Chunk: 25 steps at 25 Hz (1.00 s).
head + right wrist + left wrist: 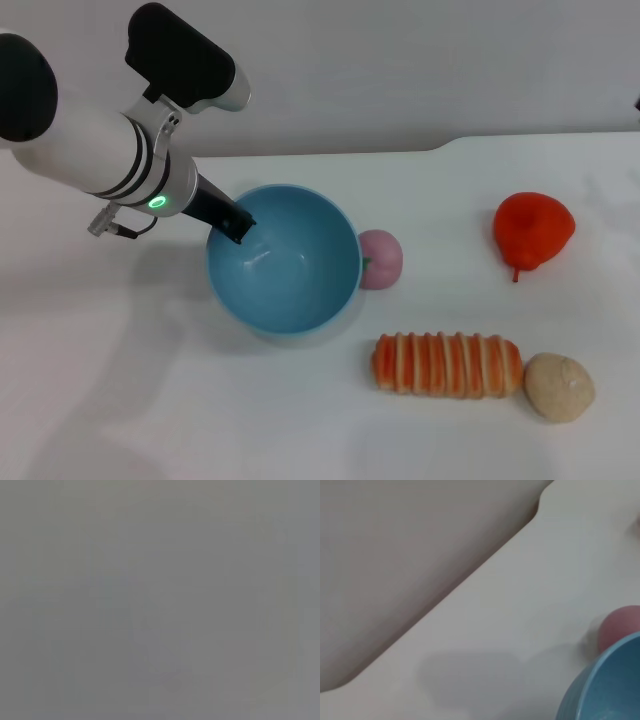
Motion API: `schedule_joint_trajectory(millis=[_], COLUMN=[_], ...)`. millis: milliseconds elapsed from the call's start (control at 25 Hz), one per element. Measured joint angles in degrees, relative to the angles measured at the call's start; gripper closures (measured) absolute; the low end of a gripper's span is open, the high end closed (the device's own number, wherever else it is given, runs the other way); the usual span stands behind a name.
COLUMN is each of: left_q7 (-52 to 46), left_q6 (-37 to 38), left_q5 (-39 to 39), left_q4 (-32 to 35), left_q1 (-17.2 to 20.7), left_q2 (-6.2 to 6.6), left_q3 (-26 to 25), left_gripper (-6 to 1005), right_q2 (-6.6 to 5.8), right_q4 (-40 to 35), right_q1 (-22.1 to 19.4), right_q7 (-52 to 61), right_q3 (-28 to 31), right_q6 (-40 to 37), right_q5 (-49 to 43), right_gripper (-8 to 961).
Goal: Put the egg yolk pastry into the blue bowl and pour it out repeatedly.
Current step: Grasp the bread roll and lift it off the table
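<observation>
Beige egg yolk pastry [559, 387] lies near right, well apart from the left gripper [238, 226], which is clenched on the blue bowl [284, 258] rim.

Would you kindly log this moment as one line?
left gripper on blue bowl rim | bowl empty | egg yolk pastry on table

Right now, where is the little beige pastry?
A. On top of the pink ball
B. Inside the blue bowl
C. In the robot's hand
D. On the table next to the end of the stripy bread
D. The egg yolk pastry lies on the table against the end of the striped bread, while the blue bowl, held at its rim by the left gripper, is empty.
</observation>
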Motion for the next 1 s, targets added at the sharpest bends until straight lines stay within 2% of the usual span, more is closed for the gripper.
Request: schedule_joint_trajectory(millis=[240, 360, 480, 640, 880, 1000], left_q7=[-0.1, -0.1, -0.2, -1.0, -1.4, -1.4], left_q6=[1.7, 2.3, 3.1, 4.4, 5.5, 6.3], left_q5=[-0.1, -0.2, -0.2, -0.2, 0.1, 0.1], left_q4=[0.4, 1.1, 1.7, 2.8, 3.2, 3.5], left_q1=[0.2, 0.3, 0.2, -0.3, -0.8, -0.9], left_q2=[-0.1, -0.11, -0.1, -0.01, 0.05, 0.07], left_q3=[0.0, -0.1, -0.1, -0.1, 0.2, 0.2], left_gripper=[1000, 999, 999, 1000, 1000, 998], right_q2=[-0.04, -0.19, -0.59, -0.71, -0.48, -0.45], right_q4=[-18.3, -24.9, -28.7, -32.3, -33.8, -33.4], right_q1=[0.0, 1.4, 4.1, 6.8, 7.7, 7.8], right_q7=[36.9, 56.9, 71.0, 77.7, 80.4, 80.7], right_q3=[-1.3, -1.3, -0.8, -0.9, -2.3, -4.4], right_q6=[1.6, -2.4, -10.4, -19.4, -29.1, -31.1], right_q5=[-29.4, -46.1, -59.4, -68.5, -71.6, -74.8], right_gripper=[244, 245, 246, 246, 246, 245])
